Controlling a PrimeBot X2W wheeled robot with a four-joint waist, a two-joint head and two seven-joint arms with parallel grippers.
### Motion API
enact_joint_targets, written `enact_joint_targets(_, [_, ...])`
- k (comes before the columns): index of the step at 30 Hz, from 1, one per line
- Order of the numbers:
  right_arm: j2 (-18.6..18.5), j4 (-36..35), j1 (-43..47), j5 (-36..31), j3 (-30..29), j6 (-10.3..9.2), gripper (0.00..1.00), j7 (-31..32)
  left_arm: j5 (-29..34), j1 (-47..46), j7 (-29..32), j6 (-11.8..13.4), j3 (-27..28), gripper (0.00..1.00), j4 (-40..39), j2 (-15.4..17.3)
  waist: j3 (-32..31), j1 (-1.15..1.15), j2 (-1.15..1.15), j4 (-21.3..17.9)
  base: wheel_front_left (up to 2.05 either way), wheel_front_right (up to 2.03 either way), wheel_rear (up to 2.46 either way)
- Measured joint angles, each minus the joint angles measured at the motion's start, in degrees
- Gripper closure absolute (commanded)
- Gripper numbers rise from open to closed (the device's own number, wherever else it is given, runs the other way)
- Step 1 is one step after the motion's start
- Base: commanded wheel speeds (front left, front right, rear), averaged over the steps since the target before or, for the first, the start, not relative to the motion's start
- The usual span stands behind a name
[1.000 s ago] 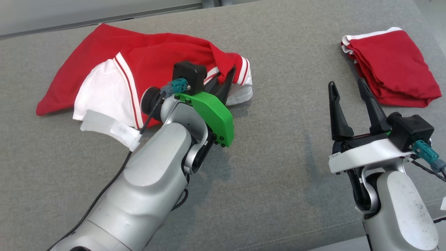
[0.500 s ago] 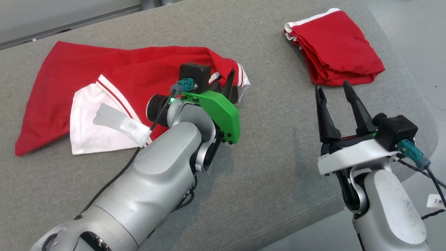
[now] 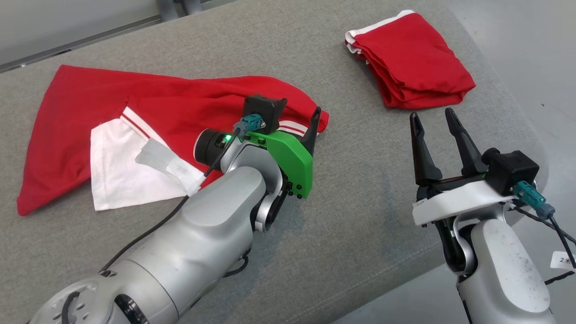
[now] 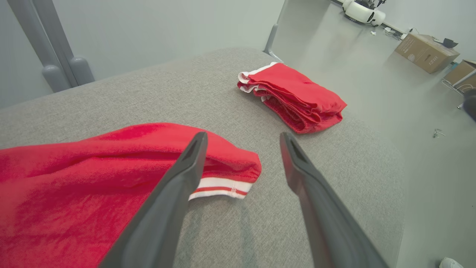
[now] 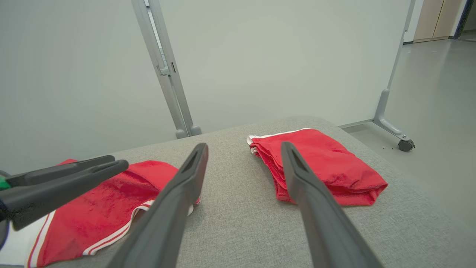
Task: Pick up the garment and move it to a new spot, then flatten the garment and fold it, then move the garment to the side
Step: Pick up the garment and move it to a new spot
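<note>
The garment point(image 3: 135, 103) is red with white panels and striped trim. It lies spread on the left half of the grey table point(image 3: 360, 202). My left gripper point(image 3: 298, 120) hovers over its right striped corner with nothing between the jaws. In the left wrist view the open left gripper point(image 4: 243, 137) has one finger over the garment point(image 4: 74, 186) and the other over bare table. The garment's striped hem point(image 4: 219, 186) lies flat below. My right gripper point(image 3: 432, 115) stands open and empty over bare table, to the right of the garment point(image 5: 111, 201).
A folded red garment point(image 3: 409, 58) with white trim lies at the table's far right corner, also in the wrist views point(image 4: 297, 100) point(image 5: 319, 163). The table's rounded right edge drops to the floor. Cardboard boxes point(image 4: 427, 52) stand far off, and a partition post point(image 5: 167, 74) stands behind the table.
My left gripper has opened and let go of the garment's right corner, which now lies flat. The head camera has turned, shifting the whole picture. My right gripper has stayed open.
</note>
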Motion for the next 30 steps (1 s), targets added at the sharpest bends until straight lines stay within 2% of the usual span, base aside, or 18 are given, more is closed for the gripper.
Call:
enact_joint_targets(9, [0.0, -0.9, 1.6, -1.5, -1.4, 0.0, 0.0, 1.1, 0.2, -0.9, -3.0, -1.4, -1.7, 0.0, -0.4, 0.0, -1.6, 0.0, 0.0, 5.0, 0.0, 0.0, 0.0])
enact_joint_targets(14, [0.0, -1.5, 3.4, -1.9, -1.7, 0.0, 0.0, 2.4, 2.9, -0.5, -3.5, -2.2, -0.8, 0.0, 1.2, 0.0, -2.8, 0.0, 0.0, 8.7, 0.0, 0.0, 0.0])
enact_joint_targets(17, [0.1, -2.0, 4.1, -1.9, -1.8, 0.0, 0.0, 3.1, 6.8, 0.8, -3.6, -2.0, 3.1, 0.0, 0.0, 0.6, -3.8, 0.0, 0.0, 11.0, 0.0, 0.0, 0.0])
enact_joint_targets(21, [0.0, -2.3, 5.3, -2.0, -1.7, 0.0, 0.0, 3.8, 11.8, 6.0, -3.7, -1.4, 9.0, 0.0, -3.9, 3.0, -5.1, 0.0, 0.0, 13.9, 0.0, 0.0, 0.0])
enact_joint_targets(30, [0.0, -1.4, 5.6, -1.8, -0.7, 0.0, 0.0, 4.9, 23.5, 20.3, -3.7, 0.6, 23.7, 0.0, -18.3, 8.9, -7.5, 0.0, 0.0, 18.6, 0.0, 0.0, 0.0])
